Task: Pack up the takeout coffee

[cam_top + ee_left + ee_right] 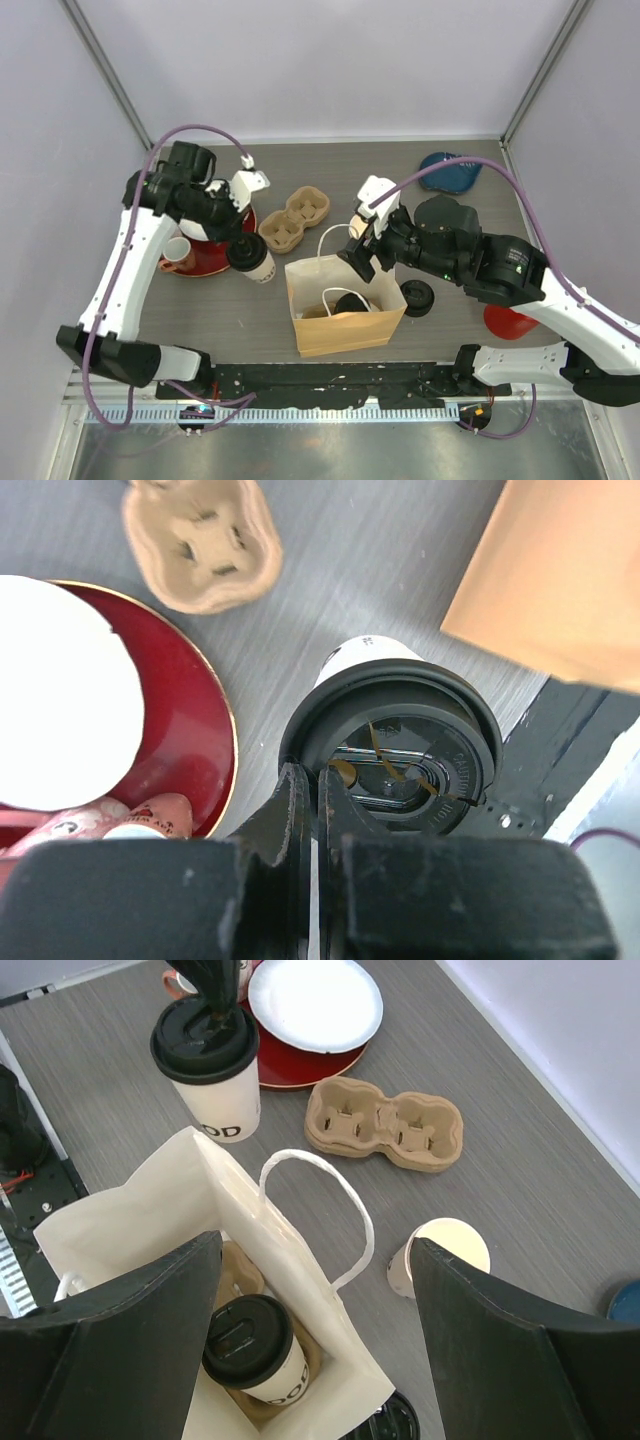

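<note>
One takeout coffee cup (257, 262), white with a black sip lid, is left of the brown paper bag (345, 330). My left gripper (240, 245) is shut on the lid's rim (400, 745), its fingers (295, 800) pinching the near edge. The cup also shows in the right wrist view (212, 1070). The second lidded cup (255, 1350) stands inside the bag (200, 1190) in a cardboard carrier; it shows from above too (350, 303). My right gripper (362, 258) is open and empty above the bag's far edge and white handle (340, 1200).
An empty cardboard cup carrier (295, 220) lies behind the bag. A white plate on a red plate (205, 258) and a mug (178, 255) sit at the left. A small white tub with a flat cream top, stacked black lids (415, 297), a blue object (450, 172) and a red object (508, 322) lie right.
</note>
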{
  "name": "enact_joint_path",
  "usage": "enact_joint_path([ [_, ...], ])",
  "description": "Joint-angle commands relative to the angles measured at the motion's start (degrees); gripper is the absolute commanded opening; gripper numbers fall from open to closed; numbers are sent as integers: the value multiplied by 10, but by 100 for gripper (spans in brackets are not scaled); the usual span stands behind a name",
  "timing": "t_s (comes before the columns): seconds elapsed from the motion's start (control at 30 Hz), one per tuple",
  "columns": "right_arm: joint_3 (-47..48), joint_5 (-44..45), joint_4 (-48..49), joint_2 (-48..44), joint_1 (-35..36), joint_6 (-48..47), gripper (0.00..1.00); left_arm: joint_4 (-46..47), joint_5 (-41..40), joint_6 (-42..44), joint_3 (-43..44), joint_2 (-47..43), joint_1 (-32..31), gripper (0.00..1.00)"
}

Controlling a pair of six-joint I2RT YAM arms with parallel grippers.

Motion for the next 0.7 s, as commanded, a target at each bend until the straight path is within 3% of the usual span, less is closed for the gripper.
enact_joint_path([
  [0.0,23,22,48,-15,1,23,81,-53,8,-125,87,-62,-1,0],
  [0.27,7,49,53,-16,1,21,81,-94,-17,-210,204,-89,-44,0],
  [0.5,6,55,52,-1,1,20,81,-174,-2,-234,415,-29,-80,0],
  [0.67,5,62,50,-2,1,23,81,-181,-1,-255,410,-32,-151,0],
])
